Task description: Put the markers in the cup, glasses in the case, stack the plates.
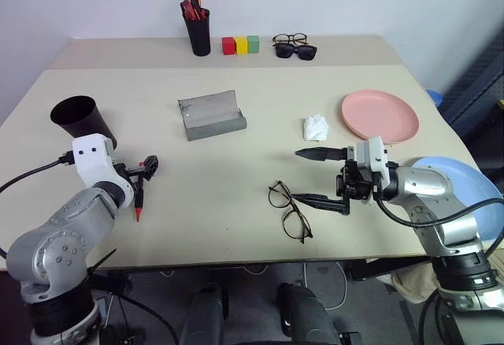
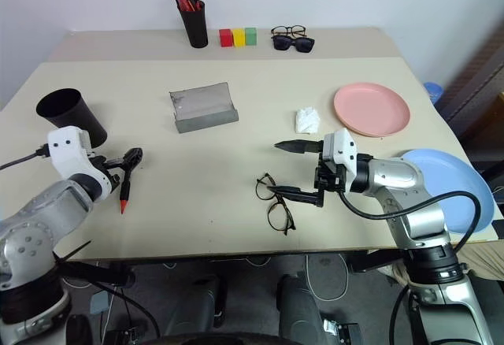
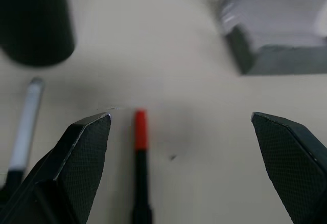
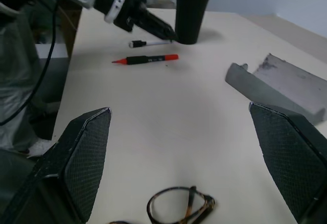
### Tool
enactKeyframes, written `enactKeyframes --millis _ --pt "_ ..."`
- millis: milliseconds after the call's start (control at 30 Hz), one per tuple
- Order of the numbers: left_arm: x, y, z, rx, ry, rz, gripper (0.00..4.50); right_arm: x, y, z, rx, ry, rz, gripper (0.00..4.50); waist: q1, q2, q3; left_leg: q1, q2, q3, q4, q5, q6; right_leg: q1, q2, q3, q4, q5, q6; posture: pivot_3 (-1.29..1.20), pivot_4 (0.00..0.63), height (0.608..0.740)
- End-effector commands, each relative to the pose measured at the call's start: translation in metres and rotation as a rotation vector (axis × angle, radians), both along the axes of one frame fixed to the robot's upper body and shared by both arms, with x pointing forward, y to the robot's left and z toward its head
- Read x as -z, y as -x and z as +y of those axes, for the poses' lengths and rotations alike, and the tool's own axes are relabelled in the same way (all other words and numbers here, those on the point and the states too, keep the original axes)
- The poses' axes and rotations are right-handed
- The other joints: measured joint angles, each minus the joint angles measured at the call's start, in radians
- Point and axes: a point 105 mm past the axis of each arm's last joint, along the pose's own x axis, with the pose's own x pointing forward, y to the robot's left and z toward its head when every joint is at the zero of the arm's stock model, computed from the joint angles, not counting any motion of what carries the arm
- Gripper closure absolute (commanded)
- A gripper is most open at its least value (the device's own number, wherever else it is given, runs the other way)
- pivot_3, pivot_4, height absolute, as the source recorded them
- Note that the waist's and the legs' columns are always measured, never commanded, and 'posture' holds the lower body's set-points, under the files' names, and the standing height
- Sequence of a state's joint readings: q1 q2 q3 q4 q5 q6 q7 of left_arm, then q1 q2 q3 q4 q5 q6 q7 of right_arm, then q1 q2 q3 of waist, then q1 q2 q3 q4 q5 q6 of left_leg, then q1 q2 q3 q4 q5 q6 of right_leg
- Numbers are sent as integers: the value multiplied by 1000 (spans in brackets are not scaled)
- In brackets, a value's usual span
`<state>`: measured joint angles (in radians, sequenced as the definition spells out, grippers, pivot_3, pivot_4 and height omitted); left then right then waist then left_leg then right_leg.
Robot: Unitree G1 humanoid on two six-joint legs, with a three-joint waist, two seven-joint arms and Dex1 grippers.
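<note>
Left gripper [image 1: 142, 173]: fingers wide apart, holding nothing; it hangs low over the table's left part, just above the markers, with the cup close beside it
Right gripper [image 1: 313, 178]: fingers spread wide, empty; it points toward the table's middle, one finger above the other, just right of the glasses
Markers: a red-tipped one with a black body [image 4: 145, 59] lies flat under the left gripper; a second, pale with a black end [image 4: 148, 43], lies beside it, nearer the cup; neither is in the cup
Cup [image 1: 83, 120]: black, upright on the table's left edge; whether anything is in it cannot be told
Glasses [image 1: 288, 210]: thin dark frame, lying folded near the front edge, outside the case
Case [image 1: 211, 114]: grey, lid up, mid-table, well apart from the glasses
Pink plate [image 1: 379, 115]: flat on the right side of the table
Blue plate [image 1: 472, 195]: at the right front corner, partly behind the right arm; not stacked with the pink one
Table [image 1: 236, 172]: pale beige top
White wad [image 1: 316, 127]: crumpled, between case and pink plate
</note>
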<state>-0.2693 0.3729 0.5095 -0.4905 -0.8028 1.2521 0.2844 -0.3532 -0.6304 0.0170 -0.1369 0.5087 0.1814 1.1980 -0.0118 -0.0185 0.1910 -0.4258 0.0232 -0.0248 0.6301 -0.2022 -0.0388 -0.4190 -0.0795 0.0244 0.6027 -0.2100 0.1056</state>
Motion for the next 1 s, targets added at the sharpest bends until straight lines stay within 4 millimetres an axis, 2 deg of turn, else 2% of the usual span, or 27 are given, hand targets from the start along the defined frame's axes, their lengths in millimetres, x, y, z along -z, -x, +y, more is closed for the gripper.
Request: enactKeyframes --millis 33,200,300,533,700,833,867,933,1000 --pt "-1 -8 1 -8 5 55 0 -6 -3 7 -18 -10 -46 86 -1 0 0 0 0 0 0 0 0 0 0 0 0 0 0 0 150 740" --pt "15 -22 7 -76 65 194 0 -7 -4 11 -10 -15 -56 86 -1 0 0 0 -1 0 0 0 0 0 0 0 1 0 0 0 150 740" --pt "24 -24 10 -112 85 263 824 -9 -4 10 8 -15 -64 0 -2 -1 0 0 -1 -1 0 0 0 0 0 0 1 0 1 0 150 740" --pt "34 -22 12 -129 99 336 4431 -11 -4 5 42 -12 -68 0 -2 -1 0 2 -1 -1 0 0 -1 -1 0 0 6 -1 2 0 150 740" --pt "25 -21 -11 1 119 297 4472 -9 -6 5 47 -14 -64 0 0 0 0 3 -1 -1 0 0 -1 0 -1 0 7 -1 2 0 150 740" --pt "-18 -18 -40 206 -32 86 4472 -10 -10 8 45 -21 -65 0 -2 -3 1 2 -1 -1 0 0 -1 -1 -1 0 7 -2 2 0 150 740" --pt "-36 -17 -46 248 -47 -6 4472 -10 -12 9 44 -25 -67 0 -2 -3 1 2 -1 -1 0 0 -1 -2 -1 0 7 -2 2 0 150 740" --pt "-82 -21 -39 202 -162 -269 4472 -11 -17 12 41 -34 -73 0 -6 -4 2 1 -1 -1 0 1 -2 -3 -1 0 8 -2 2 0 150 740" --pt "-121 -25 -17 44 -303 -488 4472 -12 -20 15 34 -40 -81 0 -8 -4 2 2 -1 -1 -1 1 -2 -3 -1 0 8 -1 2 0 150 740"
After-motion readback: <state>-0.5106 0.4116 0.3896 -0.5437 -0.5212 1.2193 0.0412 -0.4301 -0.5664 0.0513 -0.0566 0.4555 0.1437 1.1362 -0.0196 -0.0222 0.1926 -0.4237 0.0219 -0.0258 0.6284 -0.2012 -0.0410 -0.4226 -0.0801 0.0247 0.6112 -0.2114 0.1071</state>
